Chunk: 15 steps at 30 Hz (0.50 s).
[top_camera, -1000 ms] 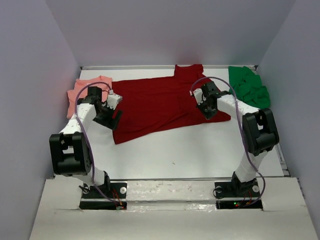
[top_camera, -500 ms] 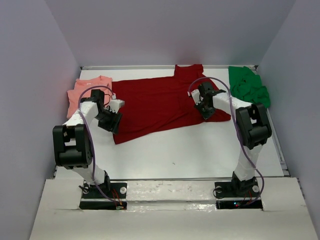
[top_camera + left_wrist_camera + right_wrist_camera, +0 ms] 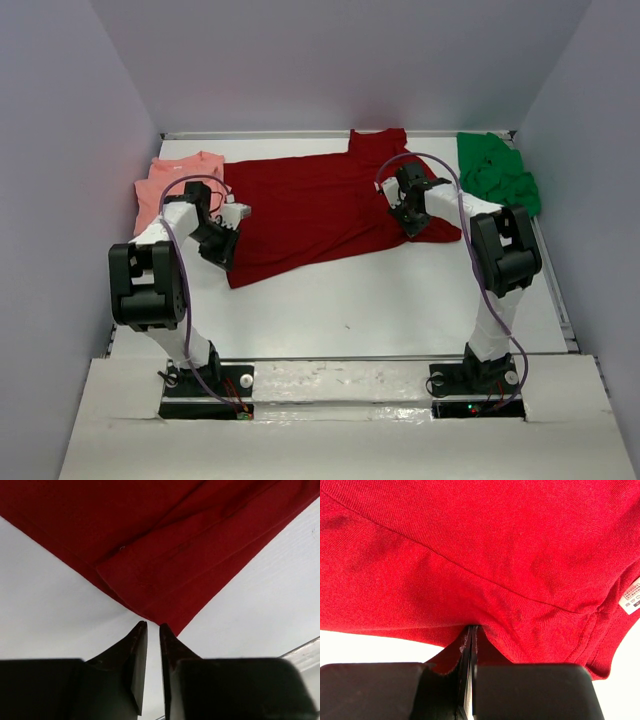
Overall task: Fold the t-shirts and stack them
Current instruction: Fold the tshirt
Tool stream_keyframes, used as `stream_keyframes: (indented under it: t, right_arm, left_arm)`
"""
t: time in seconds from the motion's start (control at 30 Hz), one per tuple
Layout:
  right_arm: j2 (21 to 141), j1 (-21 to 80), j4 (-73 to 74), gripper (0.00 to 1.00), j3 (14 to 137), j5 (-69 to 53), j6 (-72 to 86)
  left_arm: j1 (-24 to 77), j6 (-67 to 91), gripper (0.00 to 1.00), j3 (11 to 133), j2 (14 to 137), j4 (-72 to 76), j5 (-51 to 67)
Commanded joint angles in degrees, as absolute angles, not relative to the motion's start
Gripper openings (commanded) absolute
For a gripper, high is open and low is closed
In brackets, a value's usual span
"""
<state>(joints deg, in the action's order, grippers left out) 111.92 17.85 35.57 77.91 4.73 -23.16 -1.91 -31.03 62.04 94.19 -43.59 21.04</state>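
Over the last moment the left gripper [image 3: 152, 625] has drawn its jaws in from wide to a narrow slit at the left edge of the dark red t-shirt [image 3: 320, 210], where a hem corner lies doubled on the tabletop [image 3: 380, 300]. In the left wrist view the tip of that corner meets the fingertips [image 3: 141, 630], but we cannot tell whether any cloth is caught between them yet. The right gripper [image 3: 470, 630] has barely shifted and stays clamped tight on the shirt's right edge, with a thin lip of red fabric pinched in its closed fingers. The shirt itself has not moved: it lies spread flat across the far half of the tabletop. The salmon pink t-shirt [image 3: 165, 185] sits bunched at the far left corner and the green t-shirt [image 3: 495, 170] at the far right corner. We judge that a second hold is being taken so both arms can lift the first fold. No shirt is folded or stacked yet.
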Motion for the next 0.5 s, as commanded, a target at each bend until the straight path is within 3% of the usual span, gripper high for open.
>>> stream_keyframes:
  t: [0.0,0.47]
  right_arm:
    - [112.5,17.67,34.1,0.0,79.63,5.62,-23.73]
    - [111.62,17.67,34.36,0.0,79.37,5.62,-24.17]
  left_arm:
    - [-1.5,-30.94,0.23,63.28,95.09,-46.23,23.03]
    - [-0.7,-28.74,0.42,62.23,95.54,-44.04,19.87]
